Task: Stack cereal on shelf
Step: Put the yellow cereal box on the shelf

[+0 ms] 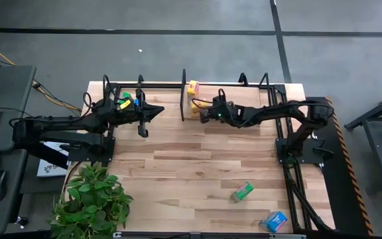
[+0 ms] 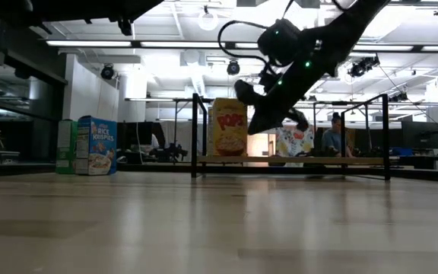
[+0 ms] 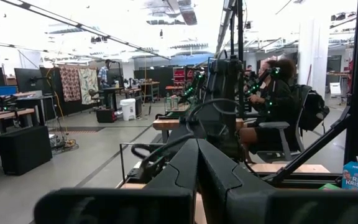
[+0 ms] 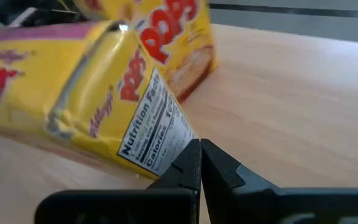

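Observation:
One yellow cereal box (image 1: pixel 193 87) stands upright on the shelf board (image 2: pixel 333 160) at its left end; it also shows in the low view (image 2: pixel 228 125). A second yellow box (image 4: pixel 73 106) stands upright on the board beside it (image 1: pixel 199 105). My right gripper (image 4: pixel 200 155) is shut, its tips right at this second box's nutrition panel. My left gripper (image 1: pixel 143 114) is shut and empty, raised at the far left. A blue box (image 2: pixel 96 144) and a green box (image 2: pixel 67 146) stand upright near it. My right gripper's shut fingertips (image 4: pixel 191 158) stand at the lower corner of the second yellow box's nutrition panel (image 4: pixel 157 140), coming slanting down from the table's right side. I cannot tell whether they touch the box. The box stands upright on the board.
A green box (image 1: pixel 243 192) and a blue box (image 1: pixel 276 221) lie on the table near its front right. A potted plant (image 1: pixel 91 199) stands at the front left corner. Black frame posts (image 1: pixel 183 96) rise around the shelf. A person sits beyond the table (image 2: pixel 331 137).

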You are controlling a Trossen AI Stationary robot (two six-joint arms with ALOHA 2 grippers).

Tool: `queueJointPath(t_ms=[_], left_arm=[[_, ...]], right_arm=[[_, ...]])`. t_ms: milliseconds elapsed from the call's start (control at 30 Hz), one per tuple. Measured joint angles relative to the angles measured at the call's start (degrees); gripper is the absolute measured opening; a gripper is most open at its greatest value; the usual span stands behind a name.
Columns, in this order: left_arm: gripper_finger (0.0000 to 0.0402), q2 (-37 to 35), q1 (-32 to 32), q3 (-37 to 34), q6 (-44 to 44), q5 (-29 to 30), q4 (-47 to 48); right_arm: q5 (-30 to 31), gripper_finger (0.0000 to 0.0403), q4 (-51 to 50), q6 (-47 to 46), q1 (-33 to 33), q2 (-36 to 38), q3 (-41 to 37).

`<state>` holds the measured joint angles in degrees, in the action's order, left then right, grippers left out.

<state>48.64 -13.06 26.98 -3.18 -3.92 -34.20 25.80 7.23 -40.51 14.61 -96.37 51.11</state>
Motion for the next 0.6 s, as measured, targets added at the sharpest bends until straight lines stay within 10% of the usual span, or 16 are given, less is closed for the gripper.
queueJointPath(t_ms=[600], left_arm=[[0.0000, 0.0, 0.0, 0.0, 0.0, 0.0, 0.9]], right_arm=[[2.8, 0.0000, -9.2, 7.6, 5.3, 9.4, 5.8]])
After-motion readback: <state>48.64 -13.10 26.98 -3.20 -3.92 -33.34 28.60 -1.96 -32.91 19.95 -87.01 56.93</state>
